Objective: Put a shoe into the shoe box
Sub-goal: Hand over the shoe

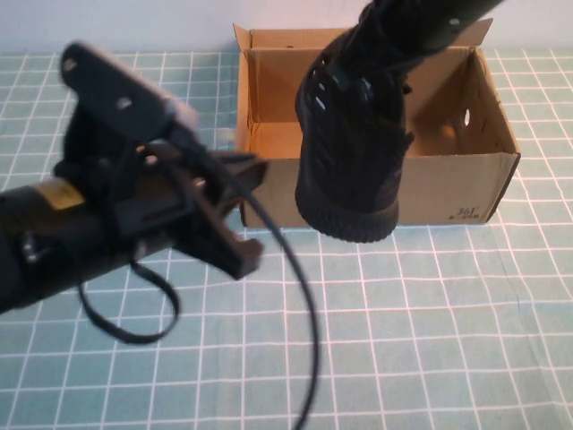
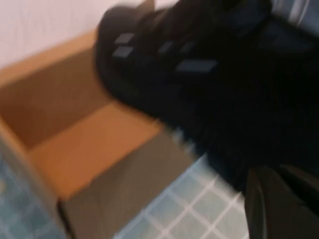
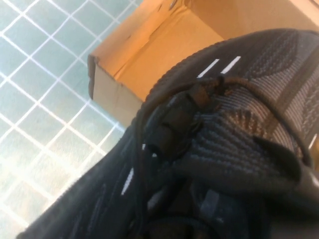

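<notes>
left gripper (image 1: 228,237) fills the near-left of the high view, raised off the table, fingers closed together on nothing, cable (image 1: 300,305) looping down from it. right gripper (image 1: 376,49) comes in from the far right, above the box; its fingertips are buried in the shoe, so the grip point is hidden, but it reads as clamped shut on the shoe (image 1: 349,143). shoe hangs in the air, toe down, upper facing the camera, over the near wall of the shoe box (image 1: 448,193), toe still outside and in front of that wall. box sits open at the far middle of the green grid mat (image 1: 430,340), inside looks bare.

step in hand: carry phase, shoe lifted, not yet in the box. next move probably needs the shoe shifted farther back to clear the near wall, then lowered and let go.

in the way: near wall under the toe; small flaps at the far rim. left arm sits close to the box's left corner, could crowd the move.
</notes>
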Robot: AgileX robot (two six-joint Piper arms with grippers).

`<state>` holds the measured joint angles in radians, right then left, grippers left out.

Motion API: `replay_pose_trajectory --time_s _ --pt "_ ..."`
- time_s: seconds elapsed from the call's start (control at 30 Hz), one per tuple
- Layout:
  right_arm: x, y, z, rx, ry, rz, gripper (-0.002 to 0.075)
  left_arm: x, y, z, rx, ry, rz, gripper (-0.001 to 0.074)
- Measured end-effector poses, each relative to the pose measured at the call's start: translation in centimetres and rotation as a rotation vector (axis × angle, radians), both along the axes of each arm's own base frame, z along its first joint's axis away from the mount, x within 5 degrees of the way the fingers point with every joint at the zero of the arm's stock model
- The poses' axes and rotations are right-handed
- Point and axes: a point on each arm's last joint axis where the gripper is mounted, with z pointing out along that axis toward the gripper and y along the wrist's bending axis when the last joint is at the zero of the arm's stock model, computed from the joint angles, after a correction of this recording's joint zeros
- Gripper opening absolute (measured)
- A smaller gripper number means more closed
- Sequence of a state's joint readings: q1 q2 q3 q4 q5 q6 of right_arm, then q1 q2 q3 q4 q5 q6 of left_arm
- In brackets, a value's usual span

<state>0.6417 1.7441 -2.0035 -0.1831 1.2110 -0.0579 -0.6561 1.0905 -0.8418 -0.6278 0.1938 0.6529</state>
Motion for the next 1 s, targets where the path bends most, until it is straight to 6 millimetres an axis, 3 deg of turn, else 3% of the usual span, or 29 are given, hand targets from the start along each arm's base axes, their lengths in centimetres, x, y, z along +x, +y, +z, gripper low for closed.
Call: replay_pose_trajectory --time_s 0.1,0.3,0.4,0.57,1.0 --pt "0.7 0.5 0.0 0.003 -0.003 -0.003 -0.0005 -0.4 -1.3 1.0 0.010 -0.079 -0.052 0.0097" --pt "2.4 1.5 -0.3 0.010 -0.012 -0.008 -0.0005 -1.4 -2.7 1.5 0.002 -0.120 -0.114 0.0480" --pt "3.0 1.9 -0.5 0.013 -0.010 -0.014 -0.0005 -1.3 -3.2 1.6 -0.016 -0.146 -0.104 0.0582" --pt "3.3 2.1 -0.7 0.011 -0.005 -0.016 -0.0005 -0.3 -4.0 1.3 -0.044 -0.197 -0.049 0.0623" --pt "3.3 2.2 -0.8 0.019 0.004 -0.012 -0.0005 2.3 -5.7 -1.0 -0.038 -0.221 0.047 0.0629"
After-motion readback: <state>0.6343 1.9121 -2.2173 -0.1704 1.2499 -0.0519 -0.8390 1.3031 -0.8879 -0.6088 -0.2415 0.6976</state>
